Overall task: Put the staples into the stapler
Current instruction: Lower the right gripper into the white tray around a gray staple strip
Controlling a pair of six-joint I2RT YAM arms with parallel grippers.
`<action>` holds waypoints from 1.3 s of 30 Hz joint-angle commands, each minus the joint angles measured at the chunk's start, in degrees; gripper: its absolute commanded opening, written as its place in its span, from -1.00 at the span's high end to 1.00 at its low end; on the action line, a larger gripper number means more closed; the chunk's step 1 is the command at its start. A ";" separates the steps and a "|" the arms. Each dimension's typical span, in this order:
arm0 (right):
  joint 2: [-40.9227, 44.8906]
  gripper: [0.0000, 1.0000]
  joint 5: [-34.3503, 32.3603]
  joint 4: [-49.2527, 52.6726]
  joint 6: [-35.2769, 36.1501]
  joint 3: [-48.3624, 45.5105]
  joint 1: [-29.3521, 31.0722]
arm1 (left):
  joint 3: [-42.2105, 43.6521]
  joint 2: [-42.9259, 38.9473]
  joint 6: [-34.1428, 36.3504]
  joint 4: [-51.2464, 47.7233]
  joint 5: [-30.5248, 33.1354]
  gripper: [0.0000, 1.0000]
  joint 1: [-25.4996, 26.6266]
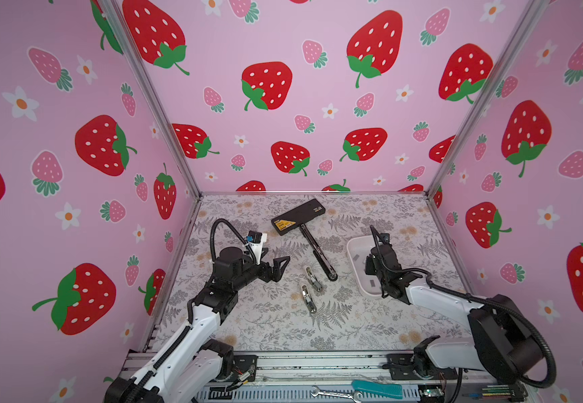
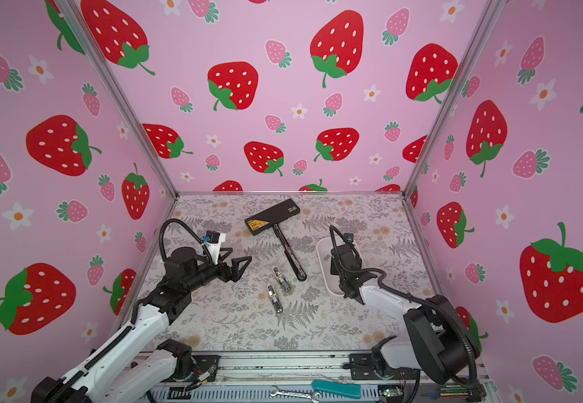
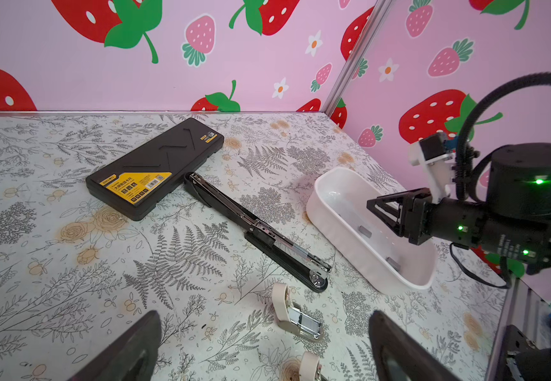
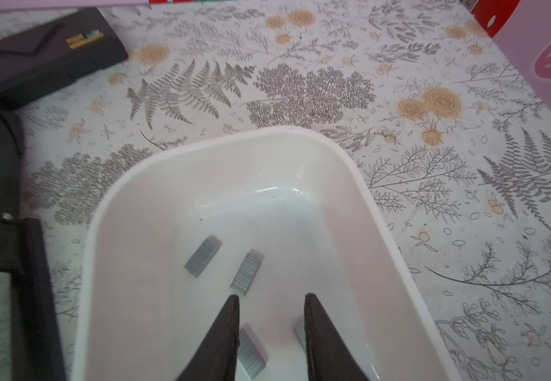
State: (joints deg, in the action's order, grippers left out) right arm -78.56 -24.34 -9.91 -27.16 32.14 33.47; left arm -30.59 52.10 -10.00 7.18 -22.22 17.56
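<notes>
While four grey strips of the staples (image 4: 203,255) lie loose on the floor of the white tray (image 4: 267,131) at 3 o'clock on the table, I carry none, so I judge the loading barely begun. My right gripper (image 4: 270,297) is above the tray, jaws slightly apart and pinching nothing; one strip lies below a fingertip. My left gripper (image 1: 276,257) hovers at 9 o'clock, jaws spread wide, empty. The long black stapler (image 1: 318,253) lies opened out at the centre, with a small stapler (image 1: 313,279) and a second small stapler (image 1: 307,298) toward 6 o'clock. Picking, carrying and seating a strip all remain.
</notes>
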 commanded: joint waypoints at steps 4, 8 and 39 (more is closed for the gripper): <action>-2.37 0.32 4.83 -5.29 4.51 -2.21 -1.77 | 1.08 6.27 2.70 10.35 9.14 -0.98 0.46; -3.72 0.30 8.30 -5.49 5.36 -1.27 -3.52 | 2.46 9.14 2.97 14.60 11.96 -0.98 0.53; -18.77 0.33 9.78 2.80 4.73 10.04 -4.87 | 3.17 11.01 4.45 15.04 19.41 -0.98 4.63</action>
State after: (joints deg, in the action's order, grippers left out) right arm -96.16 -12.36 -10.50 -21.56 41.32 28.10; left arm -26.28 63.88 -6.17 22.15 -3.03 22.02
